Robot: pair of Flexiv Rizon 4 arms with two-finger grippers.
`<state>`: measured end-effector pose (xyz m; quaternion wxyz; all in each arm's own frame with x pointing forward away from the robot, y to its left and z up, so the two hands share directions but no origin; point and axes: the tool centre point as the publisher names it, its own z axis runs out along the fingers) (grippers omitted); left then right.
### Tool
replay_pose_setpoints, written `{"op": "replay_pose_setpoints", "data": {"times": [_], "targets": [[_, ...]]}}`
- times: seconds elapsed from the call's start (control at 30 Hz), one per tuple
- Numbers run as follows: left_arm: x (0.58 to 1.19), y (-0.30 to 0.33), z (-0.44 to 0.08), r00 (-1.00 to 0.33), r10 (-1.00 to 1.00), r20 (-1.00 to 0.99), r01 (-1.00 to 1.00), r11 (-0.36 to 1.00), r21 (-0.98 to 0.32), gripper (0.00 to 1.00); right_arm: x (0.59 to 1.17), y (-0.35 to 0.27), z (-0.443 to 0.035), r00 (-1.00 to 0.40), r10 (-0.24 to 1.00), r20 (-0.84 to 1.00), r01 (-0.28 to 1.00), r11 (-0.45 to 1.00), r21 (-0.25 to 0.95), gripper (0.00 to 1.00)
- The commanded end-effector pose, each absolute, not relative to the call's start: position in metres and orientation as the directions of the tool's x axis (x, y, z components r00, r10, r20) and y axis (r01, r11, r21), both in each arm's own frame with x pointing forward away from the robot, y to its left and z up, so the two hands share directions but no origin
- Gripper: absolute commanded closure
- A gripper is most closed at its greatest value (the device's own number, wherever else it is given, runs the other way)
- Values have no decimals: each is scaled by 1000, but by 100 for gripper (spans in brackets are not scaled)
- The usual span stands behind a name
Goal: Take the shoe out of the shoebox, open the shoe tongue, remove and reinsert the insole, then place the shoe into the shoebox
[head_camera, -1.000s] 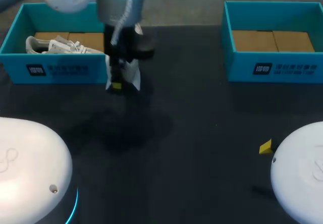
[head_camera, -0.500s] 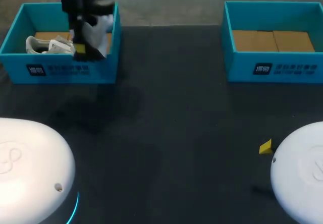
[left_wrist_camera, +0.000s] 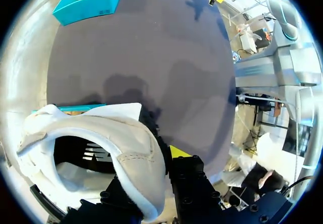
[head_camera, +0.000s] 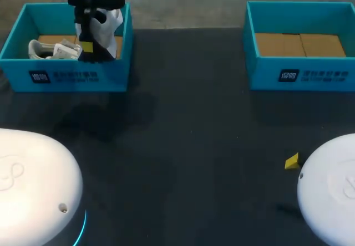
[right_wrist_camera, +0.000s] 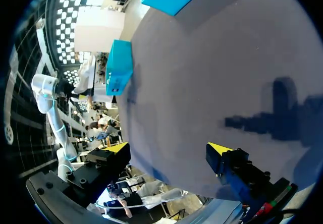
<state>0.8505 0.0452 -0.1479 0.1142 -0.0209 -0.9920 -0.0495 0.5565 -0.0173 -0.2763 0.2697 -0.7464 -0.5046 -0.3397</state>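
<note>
Dark matte table carries the open teal cardboard shoebox, above which the left gripper is clamped on the white fabric shoe by its collar; slippage there risks a crooked drop; right gripper spread wide, empty

Dark desk carried 2 teal boxes at its far edge, well apart: left shoebox & right shoebox, both w/ cardboard floors.
</note>
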Motion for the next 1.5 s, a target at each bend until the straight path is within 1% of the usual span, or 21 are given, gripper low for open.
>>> {"op": "replay_pose_setpoints", "data": {"times": [0.03,0.1,0.13,0.3,0.33,0.5,0.53,0.6,0.63,0.8,0.83,0.97,1.1,1.23,1.27,1.5], "targets": [[850,46,-146,-974,31,226,53,994,93,100,555,-16,-275,261,572,777,936,-348,-58,0],[851,50,-145,-970,56,238,76,994,75,100,555,-16,-275,261,572,777,936,-348,-58,0],[853,52,-144,-972,51,231,78,991,109,100,555,-16,-275,261,572,777,936,-348,-58,0],[859,65,-139,-969,64,238,92,990,109,100,555,-16,-275,261,572,777,936,-348,-58,0],[873,81,-136,-966,62,252,91,990,106,100,555,-16,-275,261,572,777,936,-348,-58,0],[897,103,-131,-967,49,252,77,992,104,100,555,-16,-275,261,572,777,936,-348,-58,0],[914,115,-127,-966,36,258,64,992,104,100,555,-16,-275,261,572,777,936,-348,-58,0],[918,118,-126,-964,46,263,73,993,95,100,555,-16,-275,261,572,777,936,-348,-58,0],[931,130,-120,-965,30,261,58,993,99,100,555,-16,-275,261,572,777,936,-348,-58,0],[943,145,-110,-965,47,259,74,993,93,100,555,-16,-275,261,572,777,936,-348,-58,0],[954,159,-104,-966,33,258,61,993,100,100,555,-16,-275,261,572,777,936,-348,-58,0],[971,179,-99,-964,33,262,62,993,101,100,555,-16,-275,261,572,777,936,-348,-58,0],[988,195,-102,-964,6,267,35,994,106,100,555,-16,-275,261,572,777,936,-348,-58,0],[1008,210,-112,-961,38,274,60,996,71,100,555,-16,-275,261,572,777,936,-348,-58,0],[1013,212,-116,-961,21,277,48,995,91,100,555,-16,-275,261,572,777,936,-348,-58,0],[1038,221,-132,-960,75,271,95,994,61,100,555,-16,-275,261,572,777,936,-348,-58,0]]}}
